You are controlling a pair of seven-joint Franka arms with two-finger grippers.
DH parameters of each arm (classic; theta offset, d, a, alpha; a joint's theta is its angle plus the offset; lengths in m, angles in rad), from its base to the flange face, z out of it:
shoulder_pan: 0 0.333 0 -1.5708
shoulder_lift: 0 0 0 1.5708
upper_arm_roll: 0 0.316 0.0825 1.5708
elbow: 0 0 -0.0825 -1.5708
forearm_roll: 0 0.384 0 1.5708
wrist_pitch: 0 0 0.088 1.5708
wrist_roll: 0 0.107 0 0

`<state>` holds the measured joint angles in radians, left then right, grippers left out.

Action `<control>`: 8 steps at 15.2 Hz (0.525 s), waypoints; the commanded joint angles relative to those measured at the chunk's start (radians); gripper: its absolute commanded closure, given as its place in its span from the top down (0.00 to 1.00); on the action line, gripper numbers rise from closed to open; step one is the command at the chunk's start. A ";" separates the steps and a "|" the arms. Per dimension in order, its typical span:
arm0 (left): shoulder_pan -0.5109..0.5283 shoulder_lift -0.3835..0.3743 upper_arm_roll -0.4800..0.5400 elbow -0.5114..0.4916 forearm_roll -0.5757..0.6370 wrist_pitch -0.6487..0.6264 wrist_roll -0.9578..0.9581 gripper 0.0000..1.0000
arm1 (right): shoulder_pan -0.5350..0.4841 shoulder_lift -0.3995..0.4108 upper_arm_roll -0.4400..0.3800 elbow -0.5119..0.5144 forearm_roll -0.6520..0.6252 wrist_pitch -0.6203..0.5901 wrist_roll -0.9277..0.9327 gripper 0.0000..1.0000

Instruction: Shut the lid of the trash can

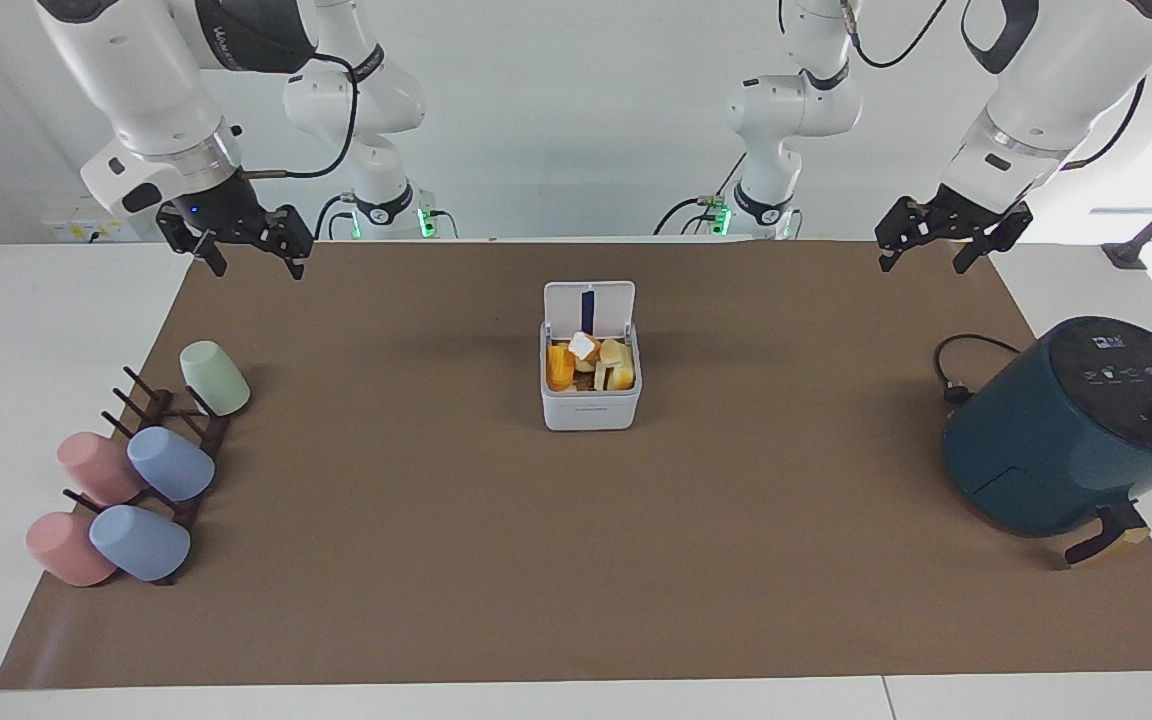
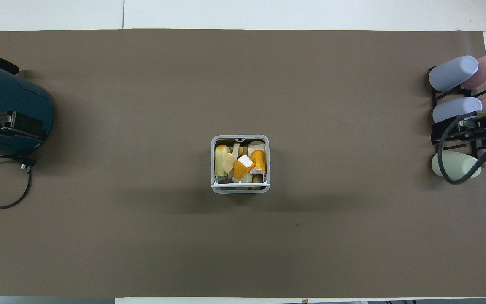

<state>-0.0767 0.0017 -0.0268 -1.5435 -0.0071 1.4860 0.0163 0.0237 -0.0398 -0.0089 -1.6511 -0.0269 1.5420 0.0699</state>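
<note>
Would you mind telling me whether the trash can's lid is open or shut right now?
Open. The lid stands upright at the edge of the trash can nearer the robots, leaving the scraps inside exposed.

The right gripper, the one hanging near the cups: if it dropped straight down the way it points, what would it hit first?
Probably the bare brown mat near its edge. The right gripper points down, fingers open; the cup rack looks clear of that line, though depth is uncertain.

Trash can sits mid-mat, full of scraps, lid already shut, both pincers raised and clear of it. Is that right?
Not quite: the lid is not shut. In the facing view it stands upright at the edge of the trash can nearer to the robots, its dark blue strip showing and the scraps exposed. The rest holds: left pincer and right pincer both hang raised, clear of the can.
</note>
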 commanded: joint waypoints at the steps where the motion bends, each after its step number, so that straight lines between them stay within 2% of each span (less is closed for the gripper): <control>1: -0.020 -0.031 0.008 -0.038 0.027 0.016 -0.003 1.00 | -0.002 -0.012 0.001 -0.016 -0.004 0.012 -0.005 1.00; 6: -0.021 -0.043 0.008 -0.061 0.024 0.023 -0.012 1.00 | -0.002 -0.012 0.001 -0.016 -0.004 0.012 -0.005 1.00; 8: -0.066 -0.046 0.008 -0.070 0.021 0.026 -0.025 1.00 | -0.002 -0.014 0.001 -0.016 -0.004 0.012 -0.005 1.00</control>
<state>-0.0866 -0.0007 -0.0271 -1.5554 -0.0071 1.4860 0.0163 0.0237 -0.0398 -0.0089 -1.6511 -0.0269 1.5420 0.0699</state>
